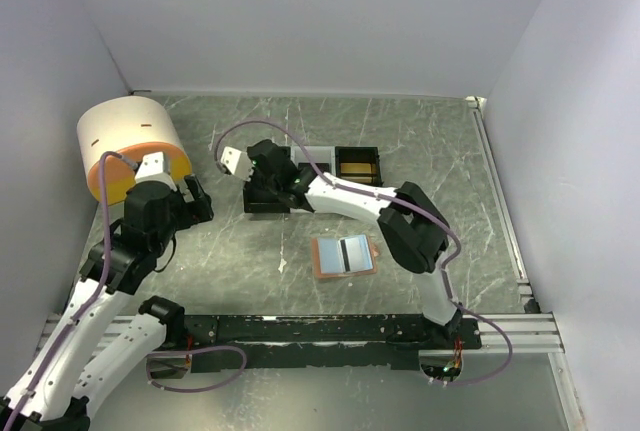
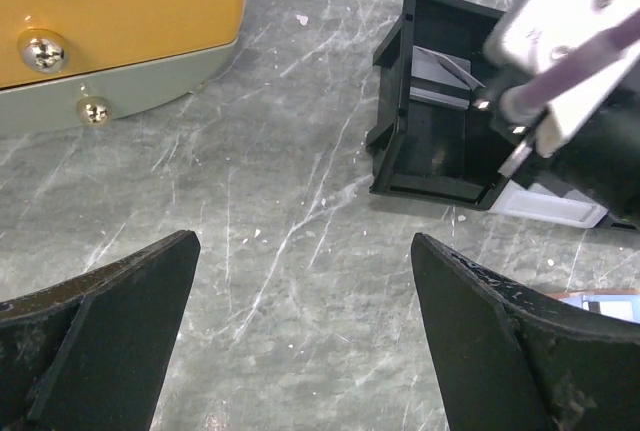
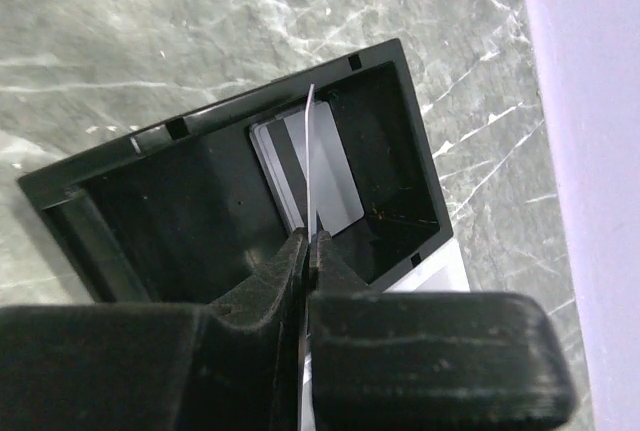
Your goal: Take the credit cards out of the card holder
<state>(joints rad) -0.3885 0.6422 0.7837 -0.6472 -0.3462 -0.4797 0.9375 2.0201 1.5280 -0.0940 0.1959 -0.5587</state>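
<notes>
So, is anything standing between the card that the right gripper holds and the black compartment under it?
Nothing visible blocks it. The right gripper is shut on a thin card, held on edge right above the open black compartment. One other card lies flat on its floor, and there is room above it.

The left end effector (image 2: 303, 243) hovers spread wide above the marbled table (image 2: 280, 151) (black tray (image 2: 432, 156) ahead, a card (image 2: 442, 69) inside).

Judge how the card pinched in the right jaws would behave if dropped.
Probably slightly springy: the held card, edge-on in the shut right gripper, bows faintly near its top. Likely light, given that thin edge; released over the black tray, it should flop flat beside or onto the second card lying inside.
</notes>
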